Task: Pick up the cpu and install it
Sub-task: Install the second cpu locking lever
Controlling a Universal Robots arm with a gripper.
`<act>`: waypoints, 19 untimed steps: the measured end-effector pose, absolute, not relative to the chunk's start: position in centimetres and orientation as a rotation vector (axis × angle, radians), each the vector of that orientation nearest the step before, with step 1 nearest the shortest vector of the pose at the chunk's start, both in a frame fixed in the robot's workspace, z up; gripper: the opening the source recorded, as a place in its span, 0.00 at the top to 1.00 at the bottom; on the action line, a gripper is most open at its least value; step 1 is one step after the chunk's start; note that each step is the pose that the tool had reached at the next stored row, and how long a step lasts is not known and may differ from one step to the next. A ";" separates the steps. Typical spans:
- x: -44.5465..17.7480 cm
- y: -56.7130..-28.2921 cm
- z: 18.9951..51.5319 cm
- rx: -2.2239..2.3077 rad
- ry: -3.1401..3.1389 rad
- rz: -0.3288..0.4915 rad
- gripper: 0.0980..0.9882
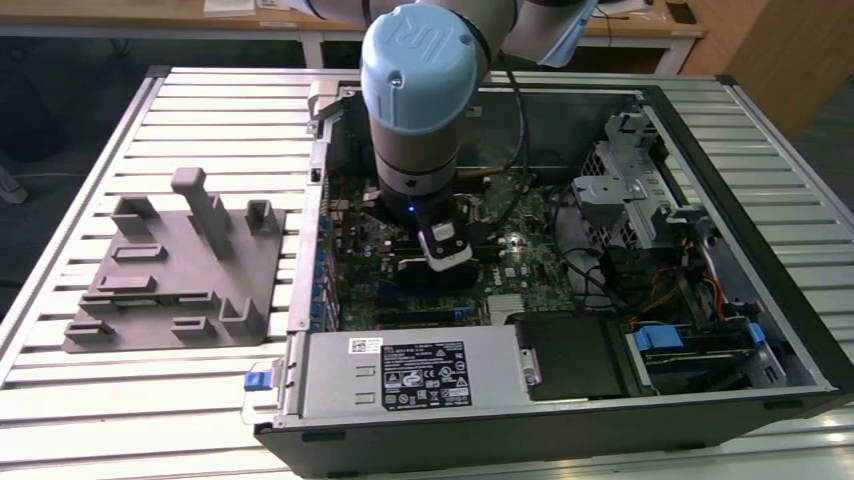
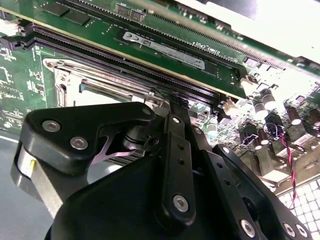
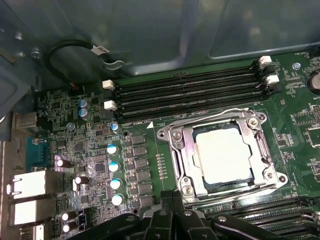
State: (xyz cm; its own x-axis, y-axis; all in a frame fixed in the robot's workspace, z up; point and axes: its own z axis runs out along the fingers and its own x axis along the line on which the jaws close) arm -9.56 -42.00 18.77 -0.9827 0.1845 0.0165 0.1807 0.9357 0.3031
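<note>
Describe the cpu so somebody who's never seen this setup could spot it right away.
Look inside the open computer case at the green motherboard. In the first wrist view, below the black memory slots, sits a silver metal socket frame. The cpu is the flat square inside that frame, with a plain pale silver-grey top, unlike the dark chips and round capacitors around it.

Socket frame (image 3: 225,155) rings cpu (image 3: 222,156) — open above; memory slots (image 3: 190,90) flank.
</note>
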 end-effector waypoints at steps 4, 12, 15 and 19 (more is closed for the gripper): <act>-9.6 -42.0 18.9 0.290 3.079 0.476 0.99; -9.6 -42.0 19.2 0.290 3.079 0.475 0.99; -9.6 -41.8 19.1 0.290 3.079 0.475 0.99; -9.6 -41.6 18.9 0.290 3.079 0.475 0.99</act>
